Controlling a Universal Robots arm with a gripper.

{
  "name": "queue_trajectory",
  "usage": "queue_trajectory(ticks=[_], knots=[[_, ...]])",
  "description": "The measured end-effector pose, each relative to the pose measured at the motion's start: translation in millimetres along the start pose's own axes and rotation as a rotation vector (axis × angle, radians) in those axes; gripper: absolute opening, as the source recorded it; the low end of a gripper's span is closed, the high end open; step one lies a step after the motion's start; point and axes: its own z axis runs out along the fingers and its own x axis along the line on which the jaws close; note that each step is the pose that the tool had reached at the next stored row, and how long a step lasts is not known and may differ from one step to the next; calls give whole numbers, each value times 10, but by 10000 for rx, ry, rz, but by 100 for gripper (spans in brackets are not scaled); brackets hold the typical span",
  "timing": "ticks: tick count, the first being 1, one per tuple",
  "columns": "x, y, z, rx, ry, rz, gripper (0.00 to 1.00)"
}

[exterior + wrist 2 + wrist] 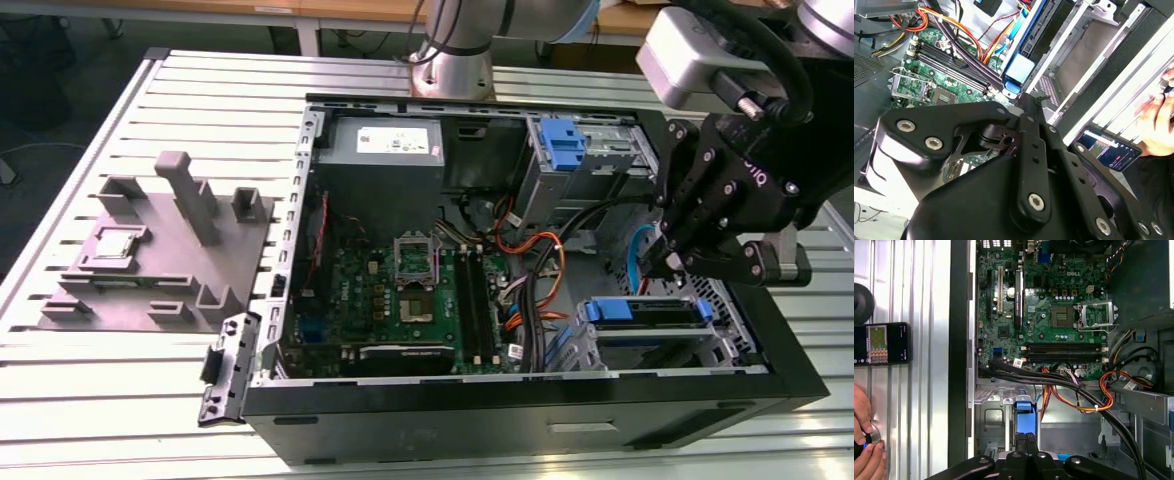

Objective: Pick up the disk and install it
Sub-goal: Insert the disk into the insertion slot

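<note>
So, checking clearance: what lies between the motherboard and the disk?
In the exterior view, a tangle of orange and black cables runs between motherboard and disk.

Lit brightly and evenly from above across the slatted worktop (120, 350) around the computer case (534, 410). Dimmer inside the case, darkest along its black walls. Pale sheen off the slats beside the case; glowing phone (881, 343) there. Vivid blue on the disk (643, 312) within.

White print on motherboard (1044, 315); label on power supply (387, 150); lit phone (881, 343) screen; wording not legible.
</note>
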Motion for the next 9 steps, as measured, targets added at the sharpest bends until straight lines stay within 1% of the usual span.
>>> queue_trajectory(ticks=[7, 9], knots=[[0, 0, 2, 0, 0, 0, 10], [1, -1, 22, 0, -6, -1, 10]])
